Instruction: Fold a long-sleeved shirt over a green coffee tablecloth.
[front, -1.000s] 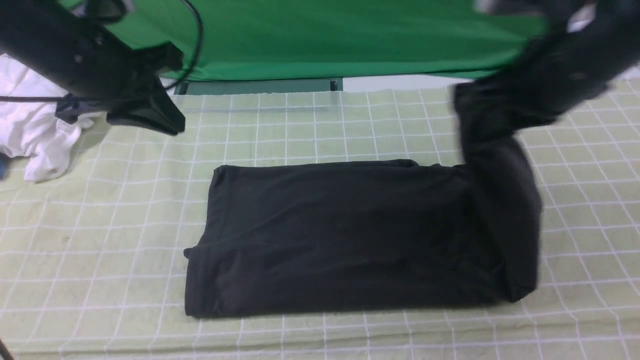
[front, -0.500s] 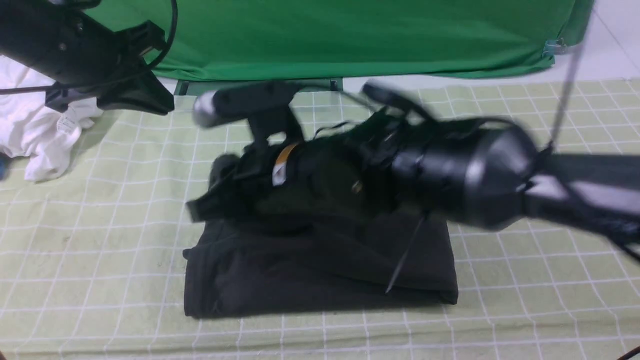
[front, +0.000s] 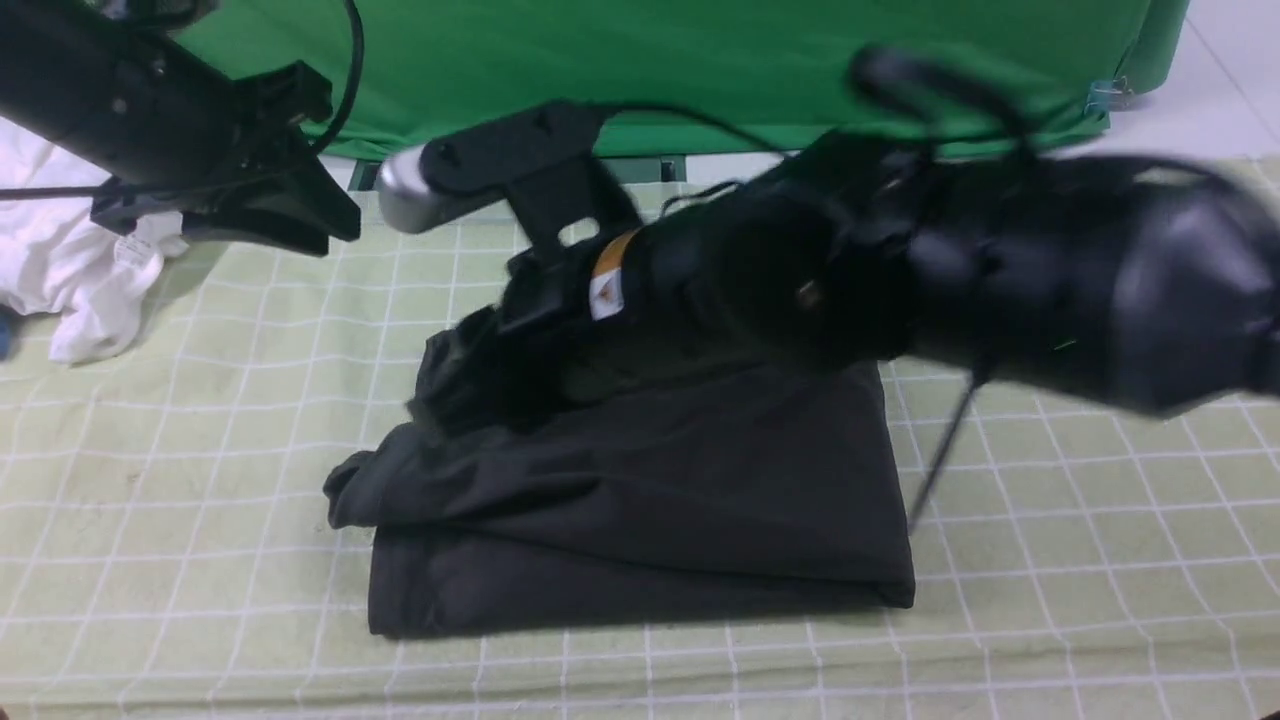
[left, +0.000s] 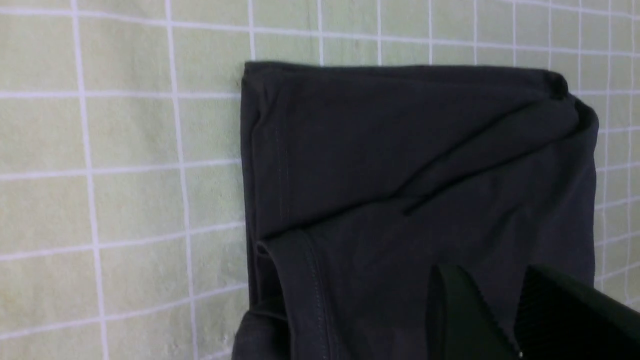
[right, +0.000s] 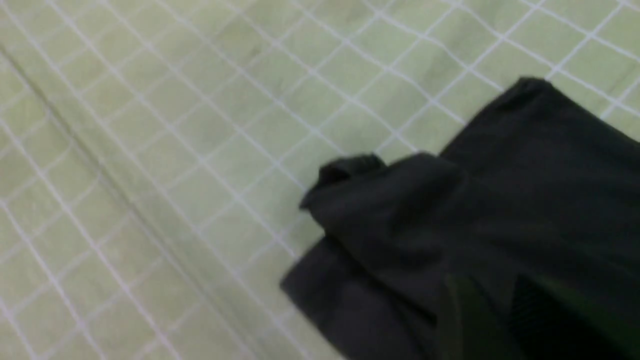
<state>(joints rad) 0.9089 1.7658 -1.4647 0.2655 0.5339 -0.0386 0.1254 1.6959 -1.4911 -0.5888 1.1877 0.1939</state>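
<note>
Rumpled black shirt, pincer over it, pale green gridded cloth beneath

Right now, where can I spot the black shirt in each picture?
Front view: centre, partly behind the right arm.
Left wrist view: centre to right, reaching the bottom edge.
Right wrist view: right side and lower middle.
Shared landmark: the white-gridded tablecloth around the shirt.
</note>
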